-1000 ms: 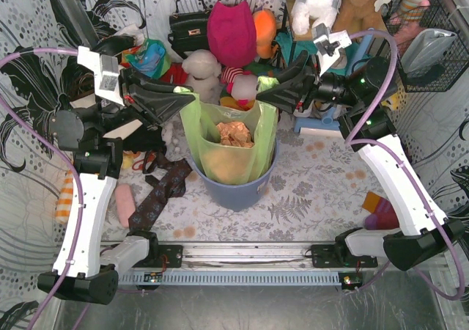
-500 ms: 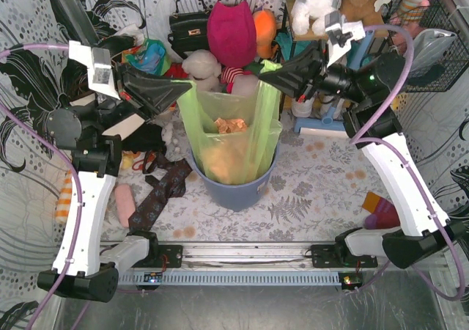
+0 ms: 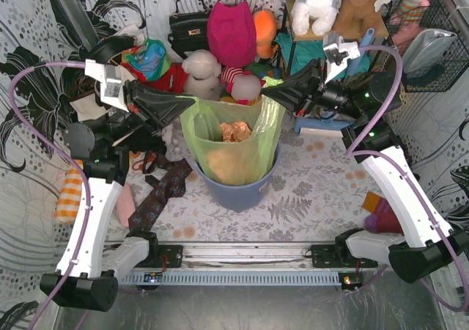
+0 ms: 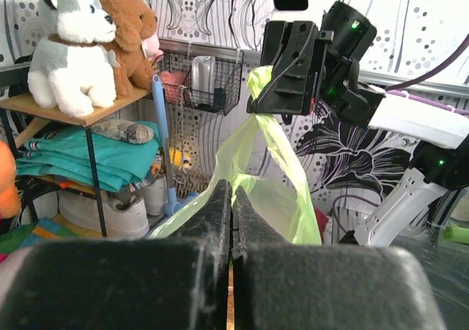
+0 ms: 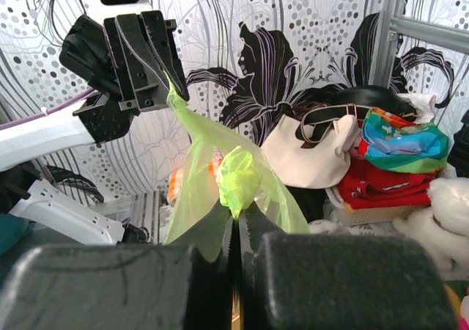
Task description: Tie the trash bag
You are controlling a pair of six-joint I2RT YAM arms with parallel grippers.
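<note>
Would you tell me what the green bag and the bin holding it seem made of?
The trash bag looks like thin, slightly glossy plastic film: translucent, wrinkled, contents showing through. The bin seems rigid matte blue-grey plastic, judging by its smooth, even wall.

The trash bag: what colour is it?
The bag is translucent lime green, clearest in the top view.

both arms are raised, pointing inward. the left gripper [image 3: 192,104] and right gripper [image 3: 272,95] each pinch the trash bag [image 3: 249,150], jaws closed.
</note>
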